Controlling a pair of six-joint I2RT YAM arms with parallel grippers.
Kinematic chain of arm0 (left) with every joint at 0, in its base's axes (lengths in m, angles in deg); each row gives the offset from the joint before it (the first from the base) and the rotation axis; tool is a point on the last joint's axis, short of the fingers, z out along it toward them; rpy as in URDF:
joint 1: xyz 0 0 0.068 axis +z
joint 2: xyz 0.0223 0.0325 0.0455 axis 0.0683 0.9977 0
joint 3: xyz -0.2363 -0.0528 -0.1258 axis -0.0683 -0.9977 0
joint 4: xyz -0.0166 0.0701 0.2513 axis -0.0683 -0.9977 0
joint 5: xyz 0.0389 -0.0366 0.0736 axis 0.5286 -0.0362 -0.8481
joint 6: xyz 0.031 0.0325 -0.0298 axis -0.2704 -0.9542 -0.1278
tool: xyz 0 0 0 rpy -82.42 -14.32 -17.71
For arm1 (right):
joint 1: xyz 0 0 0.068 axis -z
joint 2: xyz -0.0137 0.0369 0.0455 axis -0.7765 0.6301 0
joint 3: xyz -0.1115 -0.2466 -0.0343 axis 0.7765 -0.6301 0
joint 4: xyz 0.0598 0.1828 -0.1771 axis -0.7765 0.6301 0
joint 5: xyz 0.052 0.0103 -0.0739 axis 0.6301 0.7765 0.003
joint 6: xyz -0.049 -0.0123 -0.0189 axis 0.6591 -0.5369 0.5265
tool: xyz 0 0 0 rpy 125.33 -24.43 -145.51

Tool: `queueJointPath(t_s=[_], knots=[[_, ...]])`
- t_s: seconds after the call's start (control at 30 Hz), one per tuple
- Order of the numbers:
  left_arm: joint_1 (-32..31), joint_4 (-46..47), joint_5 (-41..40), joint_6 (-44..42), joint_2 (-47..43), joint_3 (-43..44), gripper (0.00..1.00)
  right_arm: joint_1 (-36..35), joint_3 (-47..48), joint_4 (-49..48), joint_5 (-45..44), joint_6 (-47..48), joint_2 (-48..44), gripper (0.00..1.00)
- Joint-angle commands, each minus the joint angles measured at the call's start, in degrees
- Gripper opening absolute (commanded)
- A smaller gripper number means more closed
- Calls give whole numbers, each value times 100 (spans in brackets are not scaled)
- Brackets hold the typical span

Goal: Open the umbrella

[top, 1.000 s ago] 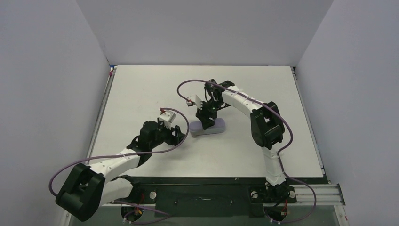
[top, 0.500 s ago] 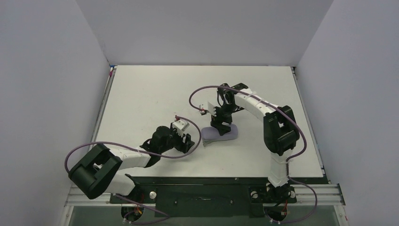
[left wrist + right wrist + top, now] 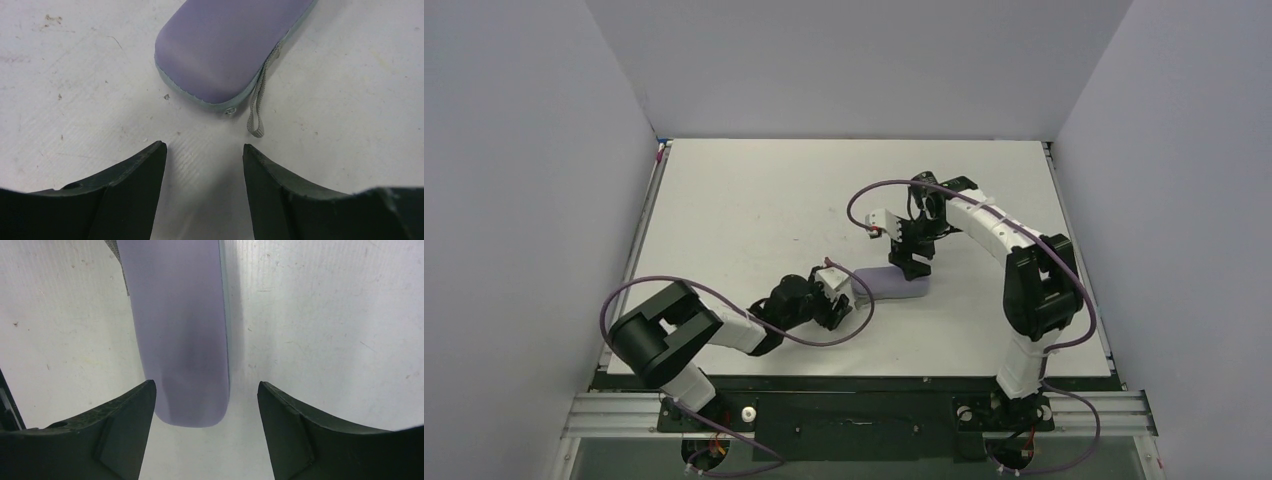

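A flat lavender zip sleeve (image 3: 894,284) with pale trim and a grey loop (image 3: 257,107) lies on the white table. The umbrella's canopy, shaft and handle do not show in any view. My left gripper (image 3: 844,301) is open and empty, low over the table. It sits just short of the sleeve's rounded near-left end (image 3: 225,50), its fingertips (image 3: 159,150) apart from it. My right gripper (image 3: 914,266) is open above the sleeve's far end (image 3: 175,315), which lies between its jaws toward the left finger (image 3: 142,400). I cannot tell if that finger touches it.
The white table (image 3: 754,200) is walled by grey panels on the left, back and right. Purple cables loop off both arms, one (image 3: 844,335) hanging in the air by the left wrist. A black strip (image 3: 854,385) runs along the near edge.
Both arms have moved right. The sleeve has slid right and nearer with the right gripper. The left gripper has closed in on its left end.
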Motion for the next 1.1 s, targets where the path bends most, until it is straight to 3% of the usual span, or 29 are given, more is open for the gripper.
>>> queueJointPath(t_s=[0.0,0.5,0.6,0.83,0.9,0.93,0.97,1.07], knots=[[-64,719,-196,-367,329,354,53,-39,136,-82,283,-389,201,70],[-408,1011,-468,-194,955,740,37,-29,-13,92,190,-732,492,60],[-418,958,-800,-188,1030,824,28,-28,-141,87,169,-740,484,57],[-437,1055,-882,52,1051,834,23,-24,-238,81,18,-766,518,45],[-437,1026,-873,77,993,824,16,-34,-242,76,-49,-760,520,40],[-436,968,-885,86,940,820,6,-31,-245,77,-81,-759,526,38],[-432,943,-956,127,916,802,2,-32,-253,80,-144,-747,529,34],[-370,803,-1039,243,769,746,0,-32,-275,81,-274,-699,542,28]])
